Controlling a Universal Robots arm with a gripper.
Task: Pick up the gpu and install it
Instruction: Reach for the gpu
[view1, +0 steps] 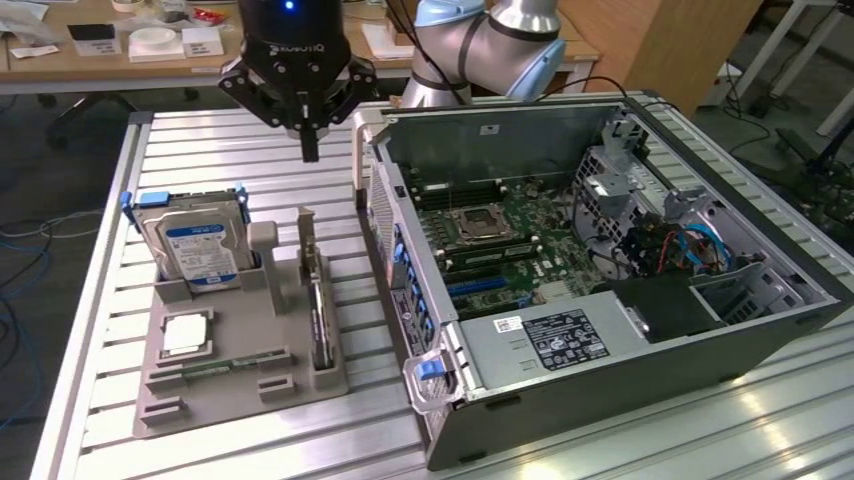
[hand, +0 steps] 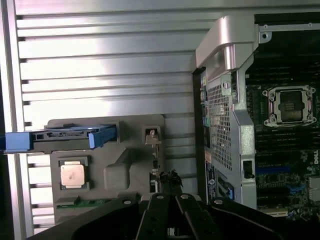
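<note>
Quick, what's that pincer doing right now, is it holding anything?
Pincer: closed, holding nothing; the gpu is not yet picked up.

Ribbed silver aluminium table (view1: 214, 150) has a grey plastic parts holder (view1: 214, 400) and an open dark-grey metal PC case (view1: 641, 375) sitting side by side on it.

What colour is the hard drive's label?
The label is blue and white, best seen in the exterior view.

The arm (view1: 470, 40) holds its hand (view1: 310, 152) pointing straight down, closed tight and empty.
</note>
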